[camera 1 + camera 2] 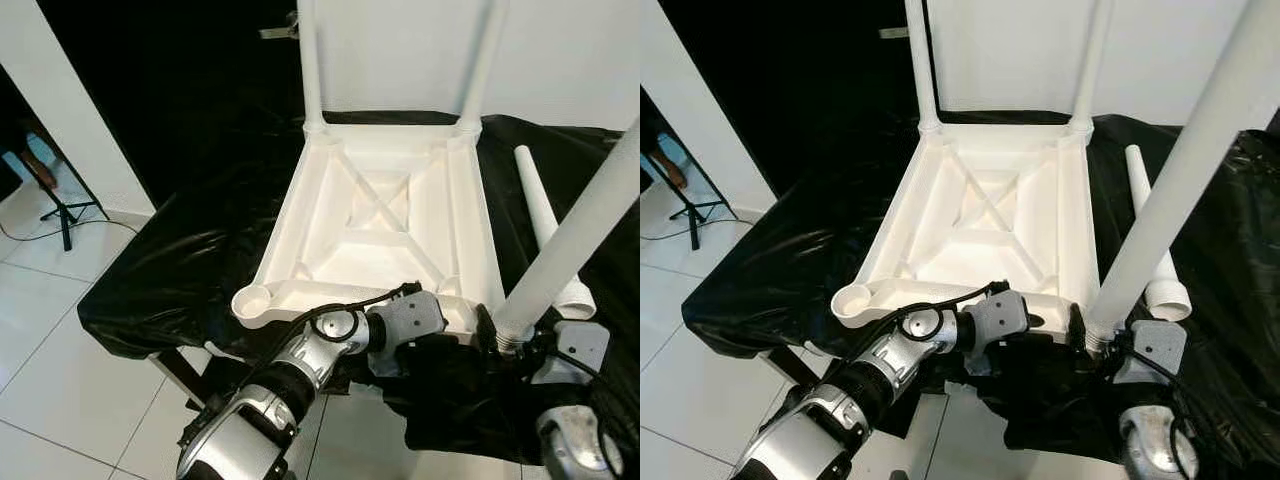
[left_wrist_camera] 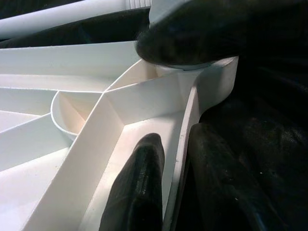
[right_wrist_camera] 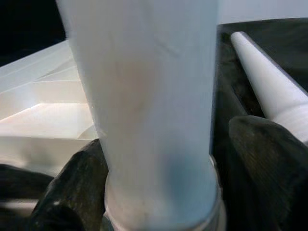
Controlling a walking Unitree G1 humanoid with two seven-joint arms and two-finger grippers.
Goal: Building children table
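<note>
**Mia:** What is on the far left of the picture?

**Sam:** A black stand (image 1: 66, 213) on the white tiled floor (image 1: 40, 340), at the left edge. Next to it comes the surface (image 1: 180, 270), with a black sheet over it.

**Mia:** And in the middle?

**Sam:** The white table top (image 1: 375, 220). It lies upside down on the black sheet, in the middle of the frame. Two white legs (image 1: 310, 60) stand up from its far corners, at the top of the frame. The near left corner has a round hole (image 1: 252, 298) with no leg in it.

**Mia:** Where is the left gripper (image 2: 168, 163)?

**Sam:** At the near edge of the table top, low in the middle of the frame. It pinches the rim. One black finger is inside the rim and one is outside, so it is closed on the table top.

**Mia:** What is on the right?

**Sam:** The right gripper (image 3: 159, 163), in the lower right. Its two fingers sit on both sides of a thick white leg (image 1: 570, 240), near the leg's bottom end, but are not closed on it. That leg leans up toward the top right corner. Its bottom end is at the near right corner of the table top.

**Mia:** Anything else?

**Sam:** One more loose leg (image 1: 545, 225) lies flat on the black sheet, just right of the table top.
</note>
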